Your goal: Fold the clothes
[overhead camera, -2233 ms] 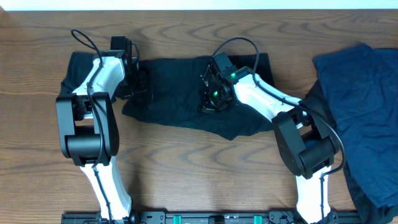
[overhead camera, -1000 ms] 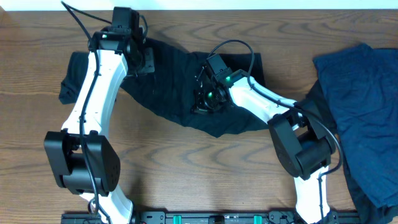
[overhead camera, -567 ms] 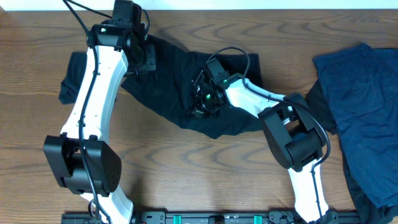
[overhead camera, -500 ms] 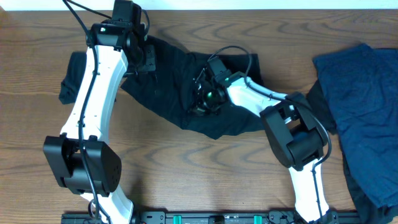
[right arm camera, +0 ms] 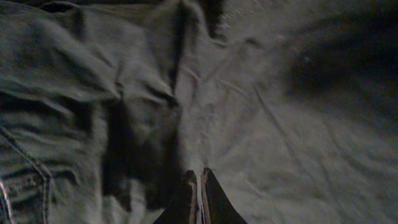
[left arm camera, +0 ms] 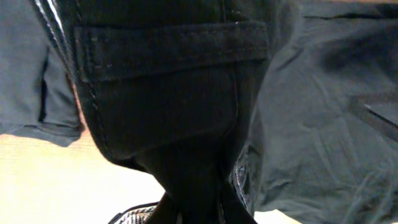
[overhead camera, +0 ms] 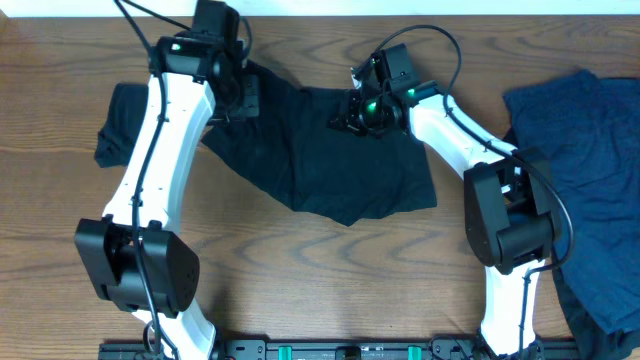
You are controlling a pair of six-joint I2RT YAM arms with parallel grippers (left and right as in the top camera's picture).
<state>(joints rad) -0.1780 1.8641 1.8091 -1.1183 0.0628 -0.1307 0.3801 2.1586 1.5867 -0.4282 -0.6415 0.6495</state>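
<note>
A black garment (overhead camera: 330, 165) of the clothes lies spread at the table's middle, its left end lifted by my left gripper. My left gripper (overhead camera: 243, 100) is shut on its upper left corner; in the left wrist view the hemmed black cloth (left arm camera: 168, 112) hangs bunched out of the left gripper (left arm camera: 199, 211). My right gripper (overhead camera: 352, 112) is at the garment's upper right part. In the right wrist view the right gripper (right arm camera: 198, 173) has its fingers pressed together above the wrinkled black cloth (right arm camera: 280, 124).
A second black garment (overhead camera: 118, 125) lies at the far left, partly under the left arm. A pile of dark navy clothes (overhead camera: 590, 170) covers the right side of the wooden table (overhead camera: 320, 270). Both arm bases stand at the front edge.
The right gripper moved up and to the right from the garment's middle to its top edge. The garment's right half has spread out flatter, and the left gripper has shifted slightly right.
</note>
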